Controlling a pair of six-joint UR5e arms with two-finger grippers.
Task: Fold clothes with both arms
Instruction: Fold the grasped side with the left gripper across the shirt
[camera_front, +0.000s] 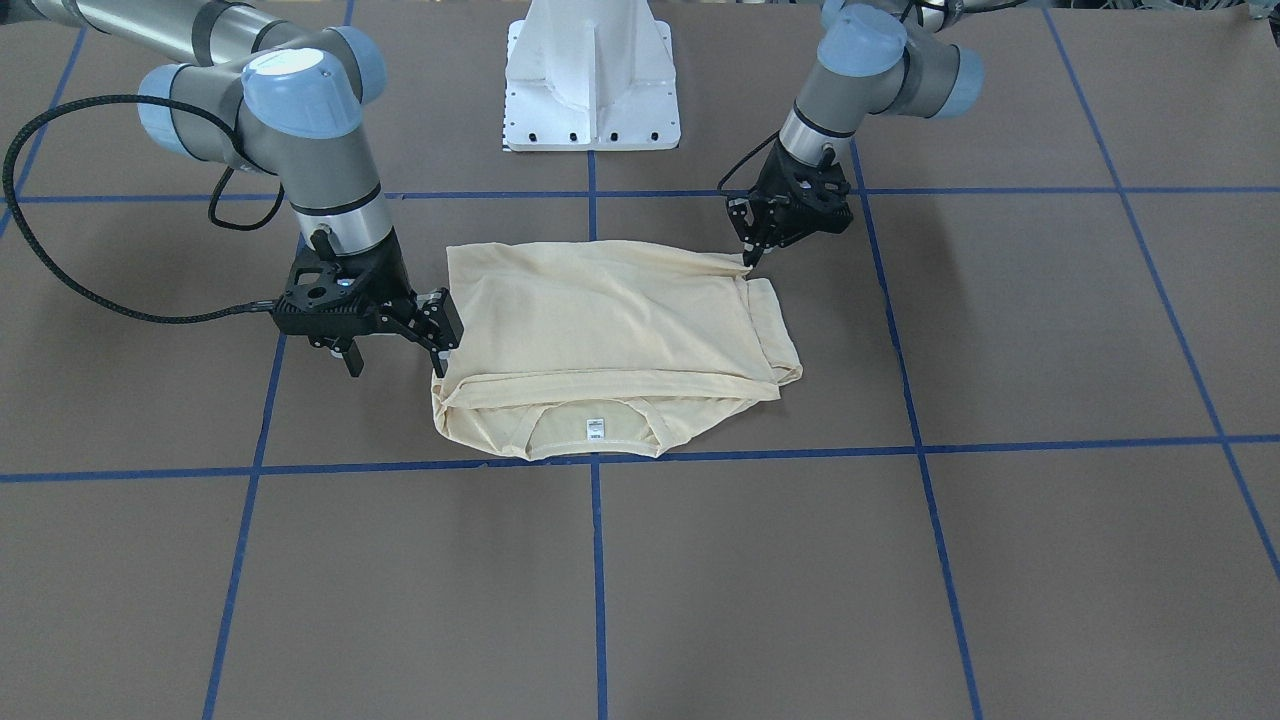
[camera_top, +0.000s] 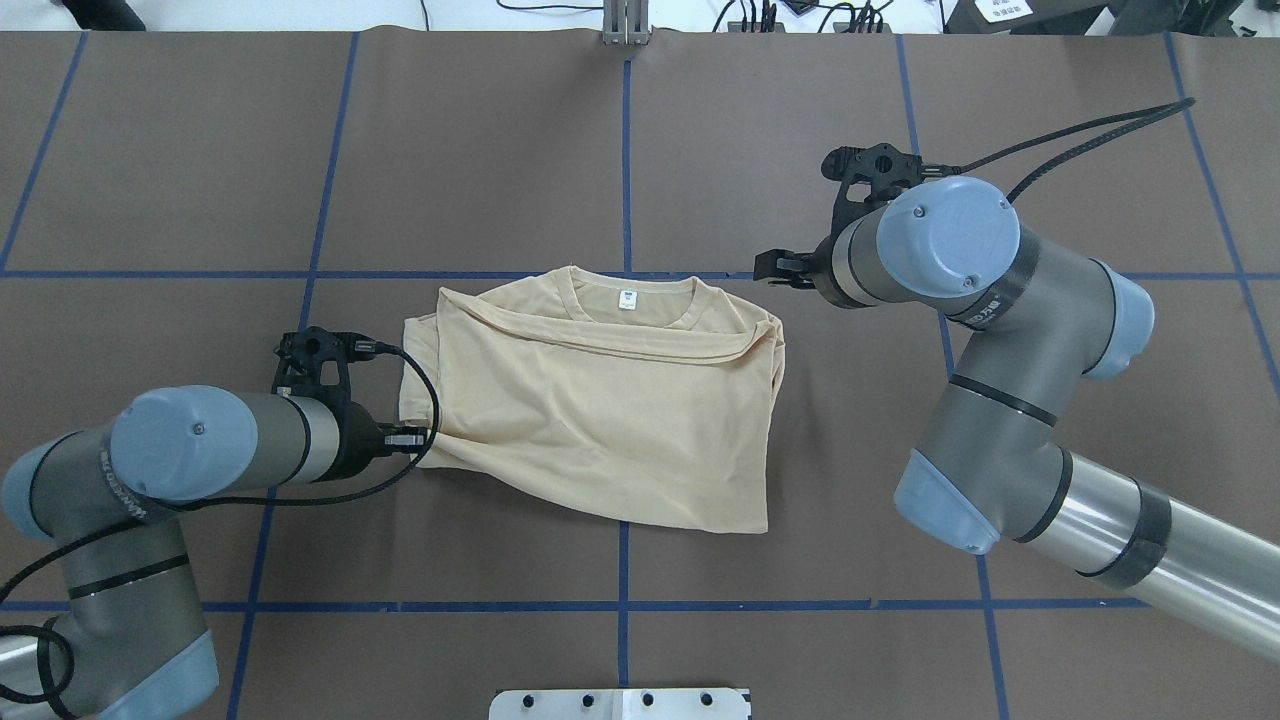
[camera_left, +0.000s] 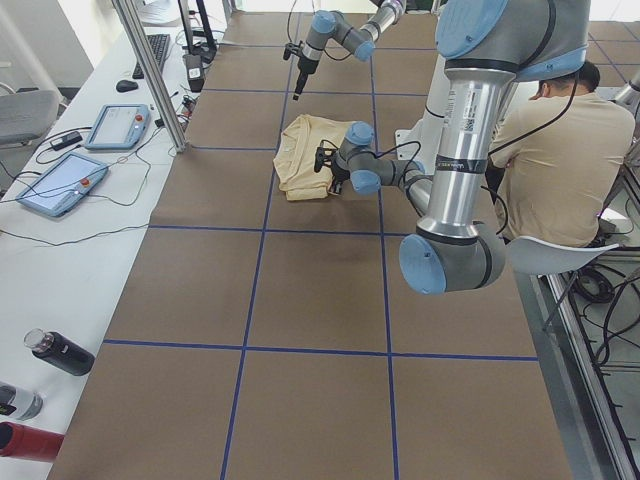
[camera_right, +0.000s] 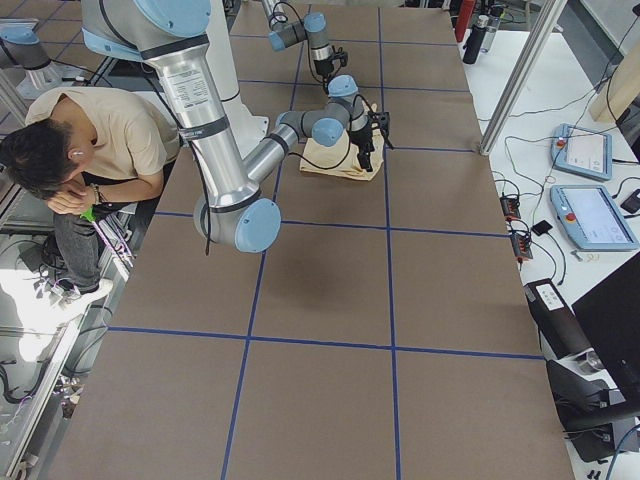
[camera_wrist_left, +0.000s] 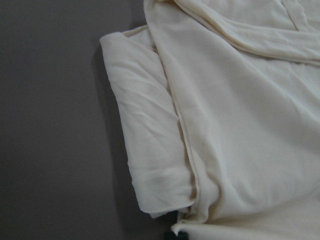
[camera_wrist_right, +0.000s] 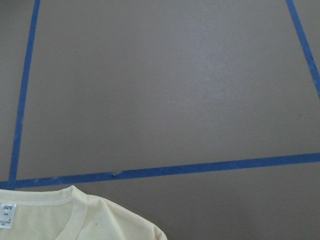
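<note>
While the left gripper (camera_top: 418, 438) pinches the folded T-shirt (camera_top: 600, 400) at its eight-o'clock corner, mid-table, and the right gripper (camera_top: 780, 270) hangs unclenched at two o'clock, lay that hem flat before you release.

The T-shirt (camera_top: 600, 420) is showing thin, matt, finely wrinkled cloth with a ribbed neck (camera_wrist_right: 50, 196). The table cover (camera_top: 800, 120) is looking matt and grainy, crossed by smooth blue tape (camera_top: 625, 150). The left arm (camera_top: 130, 580) and right arm (camera_top: 1000, 420) are showing brushed silver metal with smooth light-blue caps (camera_top: 948, 238). The left gripper (camera_front: 748, 258) and right gripper (camera_front: 440, 362) are looking matt black.
</note>
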